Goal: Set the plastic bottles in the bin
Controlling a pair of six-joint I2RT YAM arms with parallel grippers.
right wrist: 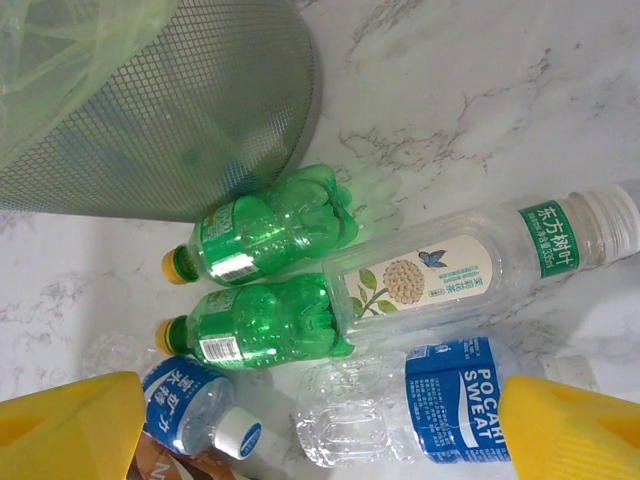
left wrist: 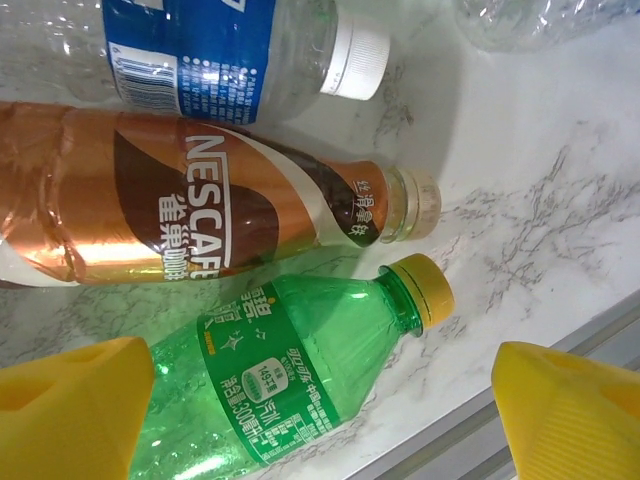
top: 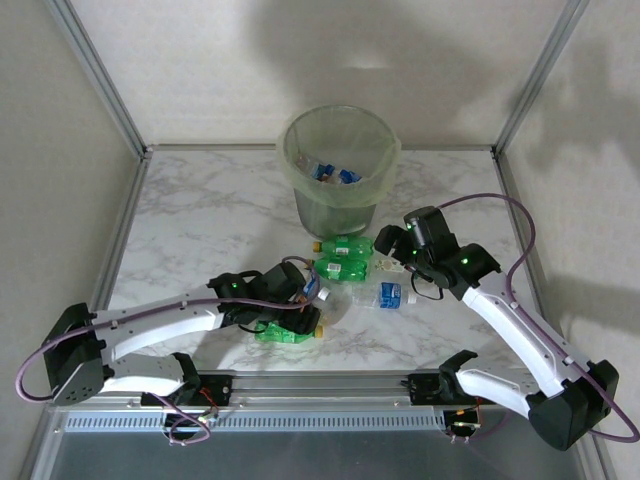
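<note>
Yellow fingers (left wrist: 70,410) of the left gripper (left wrist: 320,425) frame the wrist view, spread wide with nothing held.

Largest on the table (top: 200,215) is the bin (top: 330,215), upright at the far middle, with a few bottles already inside. The other plastic bottles (top: 345,257) lie on their sides between it and the arms.

The right gripper (right wrist: 320,430), likewise spread and empty, hangs over the group just beside the bin's mesh wall. That group holds a clear tea bottle (right wrist: 470,270), a blue-labelled bottle (right wrist: 440,400) and a pair of green bottles (right wrist: 262,325).

The left gripper is over the near group, well apart from the bin. There a brown coffee bottle (left wrist: 180,210) lies next to a lone green bottle (left wrist: 290,380), which sits between the open fingers.

Its long axis runs slantwise, with the body by the left finger and the yellow cap (left wrist: 422,285) pointing up and right. So it lies more along the closing line than across it.

By my judgement the left arm is the nearer one for this bottle. The wrist likely needs turning before the fingers can close across the body.
</note>
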